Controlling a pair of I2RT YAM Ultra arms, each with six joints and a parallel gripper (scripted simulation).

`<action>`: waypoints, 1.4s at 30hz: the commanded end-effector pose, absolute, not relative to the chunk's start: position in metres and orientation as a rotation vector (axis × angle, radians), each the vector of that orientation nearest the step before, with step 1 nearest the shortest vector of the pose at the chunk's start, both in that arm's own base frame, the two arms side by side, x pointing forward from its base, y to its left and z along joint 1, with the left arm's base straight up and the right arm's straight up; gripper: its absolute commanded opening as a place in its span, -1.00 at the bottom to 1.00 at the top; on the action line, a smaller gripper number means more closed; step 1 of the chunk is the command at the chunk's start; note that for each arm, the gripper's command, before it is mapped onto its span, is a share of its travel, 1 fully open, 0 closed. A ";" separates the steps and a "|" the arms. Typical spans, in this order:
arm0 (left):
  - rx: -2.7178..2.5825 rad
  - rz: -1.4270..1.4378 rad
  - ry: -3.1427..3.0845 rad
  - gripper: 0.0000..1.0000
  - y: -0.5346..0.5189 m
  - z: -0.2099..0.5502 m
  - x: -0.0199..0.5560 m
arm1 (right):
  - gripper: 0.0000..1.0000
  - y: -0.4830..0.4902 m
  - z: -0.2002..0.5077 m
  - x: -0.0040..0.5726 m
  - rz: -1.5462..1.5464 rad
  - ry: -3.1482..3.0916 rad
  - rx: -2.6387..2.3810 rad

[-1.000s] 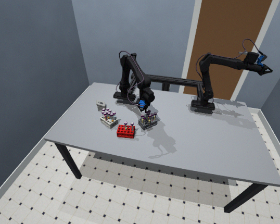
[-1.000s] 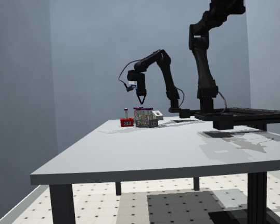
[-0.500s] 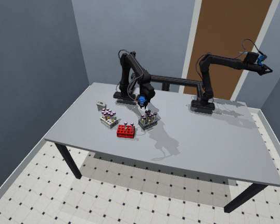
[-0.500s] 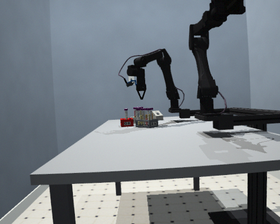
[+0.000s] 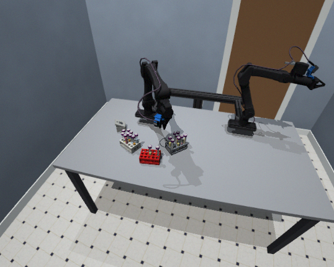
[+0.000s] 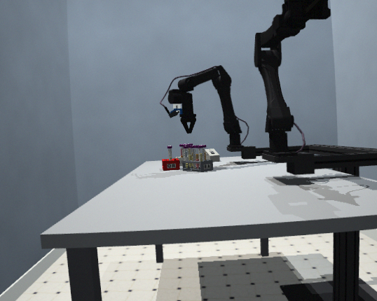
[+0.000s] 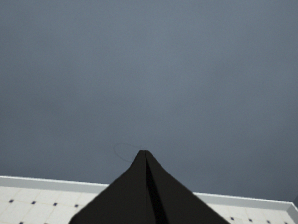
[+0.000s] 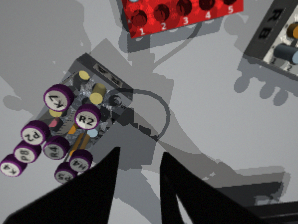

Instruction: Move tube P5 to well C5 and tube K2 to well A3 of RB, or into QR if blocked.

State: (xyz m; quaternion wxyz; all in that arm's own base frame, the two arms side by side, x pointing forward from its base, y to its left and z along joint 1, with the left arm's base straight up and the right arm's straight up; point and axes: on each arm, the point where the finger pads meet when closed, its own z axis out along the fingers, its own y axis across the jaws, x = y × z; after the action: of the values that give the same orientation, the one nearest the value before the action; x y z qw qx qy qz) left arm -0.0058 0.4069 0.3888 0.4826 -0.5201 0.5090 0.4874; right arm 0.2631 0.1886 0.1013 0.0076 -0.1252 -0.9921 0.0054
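"Where is P5?"
"In grey RA, crowded by H4; red QR lies left of RA."
"End effectors?"
"Right gripper: partly open, empty, above the bench. Left gripper: closed, empty, far right."

It looks like a lab: capped tubes with written labels stand in a grey rack. Relative to that rack, a red rack is near, a white rack beyond the red one, and the bench lies beneath.
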 end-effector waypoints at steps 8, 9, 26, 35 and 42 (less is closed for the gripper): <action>-1.221 1.221 1.202 -1.00 0.398 0.416 -0.007 | -0.40 0.128 0.104 0.281 -0.013 -3.019 -0.925; -1.221 1.221 1.202 -1.00 0.398 0.416 -0.007 | -0.40 0.128 0.104 0.281 -0.013 -3.019 -0.925; -1.221 1.221 1.202 -1.00 0.398 0.416 -0.007 | -0.40 0.136 0.105 0.362 0.002 -2.974 -1.013; -1.221 1.221 1.202 -1.00 0.398 0.416 -0.007 | -0.40 0.140 0.114 0.372 -0.010 -2.985 -1.012; -1.221 1.221 1.202 -1.00 0.398 0.416 -0.007 | -0.40 0.138 0.109 0.363 0.008 -2.971 -1.006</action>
State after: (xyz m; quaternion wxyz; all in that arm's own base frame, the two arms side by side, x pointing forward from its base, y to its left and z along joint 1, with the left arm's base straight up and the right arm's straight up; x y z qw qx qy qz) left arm -0.0058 0.4069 0.3888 0.4826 -0.5201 0.5090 0.4874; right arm 0.3699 0.1421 0.1026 0.0011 -0.3206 -0.9472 0.0002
